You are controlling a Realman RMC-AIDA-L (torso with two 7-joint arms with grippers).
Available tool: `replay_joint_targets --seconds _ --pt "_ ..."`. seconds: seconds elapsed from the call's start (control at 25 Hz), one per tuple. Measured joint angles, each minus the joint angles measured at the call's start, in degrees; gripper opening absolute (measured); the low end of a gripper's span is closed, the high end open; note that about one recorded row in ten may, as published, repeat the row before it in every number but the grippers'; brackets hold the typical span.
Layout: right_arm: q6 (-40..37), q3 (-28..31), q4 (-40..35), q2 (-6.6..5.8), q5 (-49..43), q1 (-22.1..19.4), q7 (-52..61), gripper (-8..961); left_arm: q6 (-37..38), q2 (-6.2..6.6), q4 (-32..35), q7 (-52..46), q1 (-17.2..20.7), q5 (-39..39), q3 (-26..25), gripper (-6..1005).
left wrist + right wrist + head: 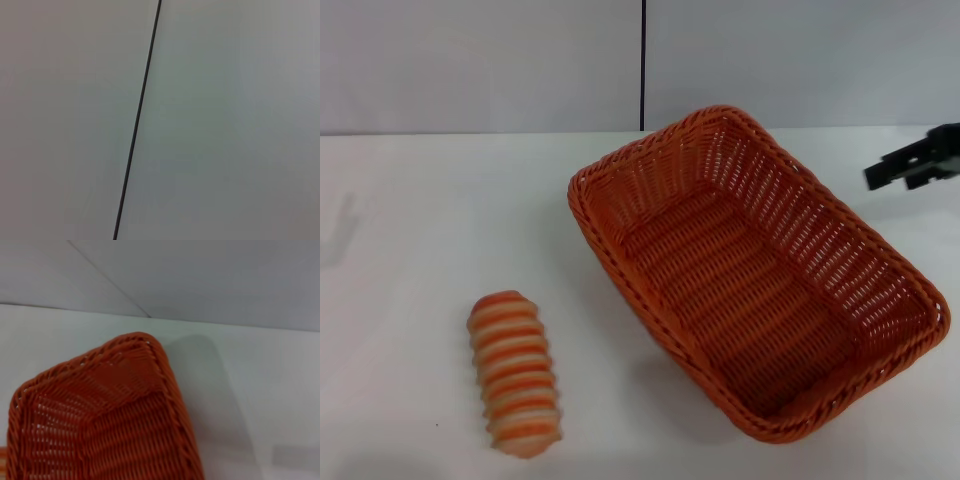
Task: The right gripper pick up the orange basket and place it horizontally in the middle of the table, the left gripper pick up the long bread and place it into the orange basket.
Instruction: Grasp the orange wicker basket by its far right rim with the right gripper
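The orange basket (750,270) lies on the white table (410,230), right of centre, with its long side running diagonally from the far middle to the near right. It is empty. One of its corners (100,410) fills the lower part of the right wrist view. The long bread (514,373), striped orange and cream, rests on the table at the near left, well apart from the basket. My right gripper (892,175) hovers at the far right edge, just beyond the basket's far right rim, touching nothing. My left gripper is out of view.
A grey wall with a dark vertical seam (643,65) stands behind the table. The left wrist view shows only that wall and its seam (137,120). Bare tabletop stretches across the far left.
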Motion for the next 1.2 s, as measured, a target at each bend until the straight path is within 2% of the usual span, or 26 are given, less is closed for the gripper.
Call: replay_joint_targets --seconds 0.2,0.8,1.2 --pt "3.57 -2.68 3.53 0.58 4.80 0.01 -1.08 689 -0.02 0.02 0.02 0.11 0.01 -0.05 -0.08 740" --pt "13.38 -7.67 15.76 0.90 5.13 3.64 -1.30 687 -0.65 0.08 0.04 0.12 0.07 -0.42 -0.19 733" --pt "17.84 -8.34 18.22 2.70 5.25 4.76 -2.66 685 -1.86 -0.13 -1.03 0.12 -0.27 -0.22 -0.08 727"
